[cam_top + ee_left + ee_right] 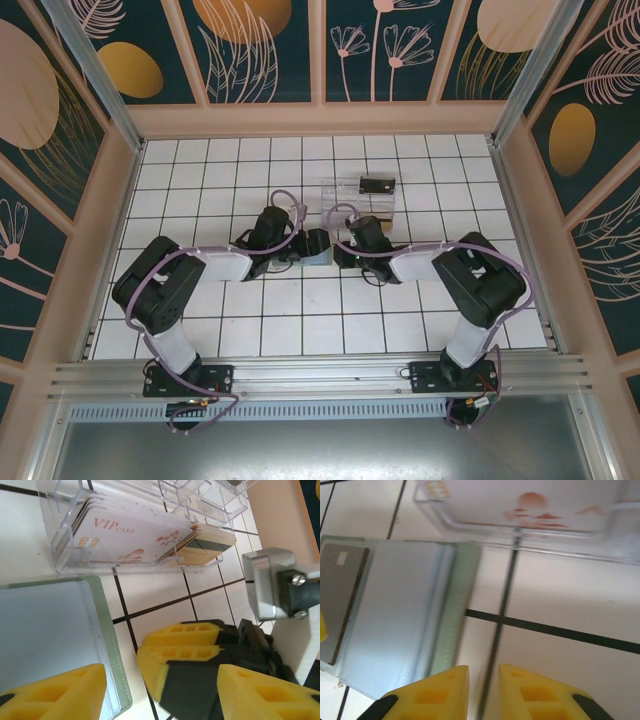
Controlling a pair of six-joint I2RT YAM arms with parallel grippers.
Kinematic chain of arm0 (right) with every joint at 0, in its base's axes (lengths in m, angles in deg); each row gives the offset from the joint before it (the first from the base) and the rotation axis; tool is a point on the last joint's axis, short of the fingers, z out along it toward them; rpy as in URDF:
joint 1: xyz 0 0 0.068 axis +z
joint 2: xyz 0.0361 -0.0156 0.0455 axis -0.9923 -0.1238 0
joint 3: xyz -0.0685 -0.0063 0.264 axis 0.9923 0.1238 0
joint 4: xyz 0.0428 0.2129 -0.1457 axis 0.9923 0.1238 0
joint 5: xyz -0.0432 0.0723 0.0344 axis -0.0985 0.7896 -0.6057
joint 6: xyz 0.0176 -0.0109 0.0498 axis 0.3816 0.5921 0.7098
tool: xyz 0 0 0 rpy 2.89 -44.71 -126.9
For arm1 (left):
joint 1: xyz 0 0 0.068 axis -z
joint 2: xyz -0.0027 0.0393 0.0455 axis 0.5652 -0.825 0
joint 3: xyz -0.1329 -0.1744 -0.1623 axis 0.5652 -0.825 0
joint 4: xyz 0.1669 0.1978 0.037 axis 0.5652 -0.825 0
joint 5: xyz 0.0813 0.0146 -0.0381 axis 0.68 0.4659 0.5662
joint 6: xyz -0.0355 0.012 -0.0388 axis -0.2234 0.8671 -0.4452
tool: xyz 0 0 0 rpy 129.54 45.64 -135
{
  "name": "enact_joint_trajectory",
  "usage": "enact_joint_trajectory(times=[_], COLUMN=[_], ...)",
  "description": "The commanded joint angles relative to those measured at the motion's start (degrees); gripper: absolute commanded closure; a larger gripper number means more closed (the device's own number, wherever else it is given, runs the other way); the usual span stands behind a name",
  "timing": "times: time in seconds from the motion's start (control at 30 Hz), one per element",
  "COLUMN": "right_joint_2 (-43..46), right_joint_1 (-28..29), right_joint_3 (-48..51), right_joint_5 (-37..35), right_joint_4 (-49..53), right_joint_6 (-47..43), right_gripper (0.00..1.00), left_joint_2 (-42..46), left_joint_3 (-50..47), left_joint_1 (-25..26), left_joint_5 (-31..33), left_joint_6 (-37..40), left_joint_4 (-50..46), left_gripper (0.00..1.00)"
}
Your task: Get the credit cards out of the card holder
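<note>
White-tiled bench (200,320) beneath botanical wall panels: the left fingers (55,695) stand released and wide apart, one pad over a corner of the card holder (45,630); whether it touches cannot be told. The holder lies opened flat to the left of the right fingers. One dark card (340,595) sits in the pocket farthest from the right fingers (432,692), which are drawn almost together just beside the holder's edge, grasping nothing. Beyond both sets of fingertips, one clear tray (65,565) carries a stack of cards with a VIP card (125,540) on top; their number cannot be told. With one card visibly pocketed, the job looks unfinished.
</note>
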Motion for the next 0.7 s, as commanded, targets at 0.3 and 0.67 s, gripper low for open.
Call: enact_joint_trajectory(times=[0.3,0.67], right_joint_2=[3.36,-4.67], right_joint_1=[0.53,2.97], right_joint_3=[-2.79,-13.8], right_joint_5=[4.86,13.65], right_joint_4=[-2.67,-2.0], right_joint_6=[2.67,7.94], right_gripper=[0.75,0.76], left_joint_2=[9.36,6.1], left_joint_3=[-3.34,-5.05], left_joint_1=[-5.99,-9.57], left_joint_5=[11.23,12.57], left_joint_6=[3.13,8.12], left_joint_4=[-8.15,-8.53], left_gripper=[0.59,0.81])
